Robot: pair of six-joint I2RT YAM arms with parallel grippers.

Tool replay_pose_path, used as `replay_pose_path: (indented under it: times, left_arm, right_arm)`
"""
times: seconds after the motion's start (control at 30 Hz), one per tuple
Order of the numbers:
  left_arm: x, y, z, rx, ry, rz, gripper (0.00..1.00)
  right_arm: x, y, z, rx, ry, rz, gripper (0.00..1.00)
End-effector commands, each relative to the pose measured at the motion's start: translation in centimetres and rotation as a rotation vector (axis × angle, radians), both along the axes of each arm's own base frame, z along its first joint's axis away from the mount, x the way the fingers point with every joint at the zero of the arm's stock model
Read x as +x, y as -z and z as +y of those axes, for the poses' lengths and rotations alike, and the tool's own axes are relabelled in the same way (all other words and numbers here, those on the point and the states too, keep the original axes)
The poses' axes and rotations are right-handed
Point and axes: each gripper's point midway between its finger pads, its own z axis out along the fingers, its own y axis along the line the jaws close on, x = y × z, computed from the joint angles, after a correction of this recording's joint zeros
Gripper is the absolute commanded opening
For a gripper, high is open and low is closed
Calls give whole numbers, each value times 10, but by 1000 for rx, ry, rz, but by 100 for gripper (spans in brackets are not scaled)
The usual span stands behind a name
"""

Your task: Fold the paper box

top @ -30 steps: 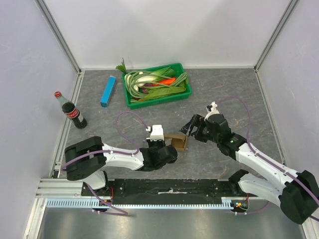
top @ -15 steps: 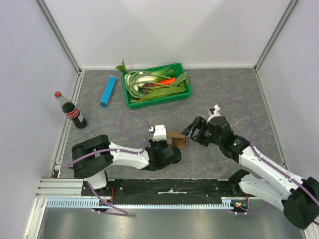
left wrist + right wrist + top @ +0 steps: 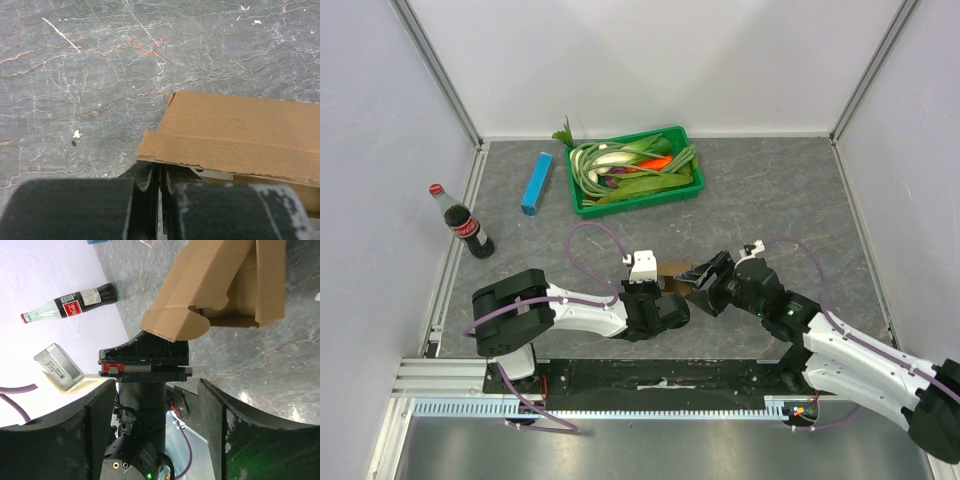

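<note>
One soda bottle (image 3: pixel 460 222), one blue box (image 3: pixel 536 183) and one green tray (image 3: pixel 642 202) are sitting on the desk (image 3: pixel 780 190). Nearer the front, the left end effector (image 3: pixel 160 172) is pinching the one paper box (image 3: pixel 675 272). The right end effector (image 3: pixel 704 277) is gaping open beside it. The left wrist camera is seeing its flat top, long side running left to right; the right wrist camera, its hollow inside.

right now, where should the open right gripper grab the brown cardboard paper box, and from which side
Probably the loose tabbed flap of the brown cardboard paper box, from the robot's right: it juts toward the right gripper, while the left gripper pinches the opposite edge.
</note>
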Motion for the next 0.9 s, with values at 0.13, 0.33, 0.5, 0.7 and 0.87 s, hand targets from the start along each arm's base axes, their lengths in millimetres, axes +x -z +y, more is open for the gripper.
replay_pose_path:
  times: [0.13,0.33,0.5,0.7,0.87]
  left_arm:
    - [-4,6,6,26,-30,-2,2]
    - [-5,5,5,25,-32,-6,2]
    - [-6,5,5,28,-31,-6,2]
    - [-8,3,8,19,-34,-2,7]
    - [-14,0,10,16,-12,19,41]
  right_arm:
    - [18,6,20,129,161,61,54]
    - [29,13,22,112,218,67,52]
    - [36,22,18,119,275,93,42]
    - [39,26,21,160,317,118,21]
    - [39,33,20,192,337,141,10]
